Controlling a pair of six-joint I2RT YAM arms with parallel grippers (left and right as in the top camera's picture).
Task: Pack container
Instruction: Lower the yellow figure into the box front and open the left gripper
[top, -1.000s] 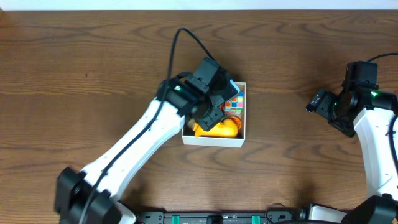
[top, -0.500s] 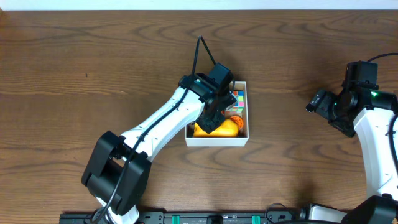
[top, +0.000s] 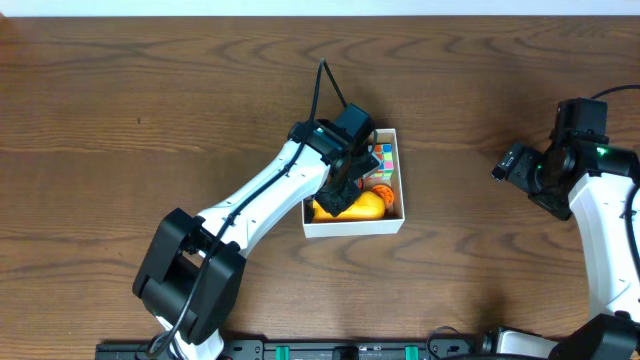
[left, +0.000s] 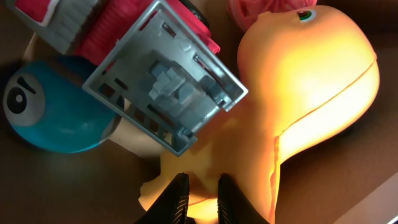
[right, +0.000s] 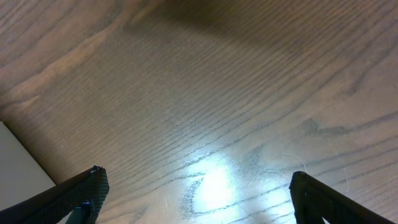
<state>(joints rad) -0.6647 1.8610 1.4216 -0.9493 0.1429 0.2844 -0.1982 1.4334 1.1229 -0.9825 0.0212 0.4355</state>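
Observation:
The container (top: 355, 228), a small white-walled box, stands at the table's middle. It holds a yellow duck-like toy (top: 367, 206), a multicoloured cube (top: 384, 160), and, in the left wrist view, a red and grey truck (left: 161, 81) and a blue ball (left: 53, 115). My left gripper (top: 340, 190) reaches down into the box. Its fingers (left: 199, 186) are pinched on a thin flap of the yellow toy (left: 311, 81). My right gripper (top: 510, 165) hangs open and empty over bare wood (right: 199, 199), well to the right of the box.
The brown wooden table (top: 130, 110) stretches to all sides of the box. A pink ribbed thing (left: 255, 9) lies beside the yellow toy's head. A white edge (right: 18, 165) shows at the lower left of the right wrist view.
My left arm swung its gripper deeper into the box. The box slid slightly to the right and towards the front. The right arm has not moved.

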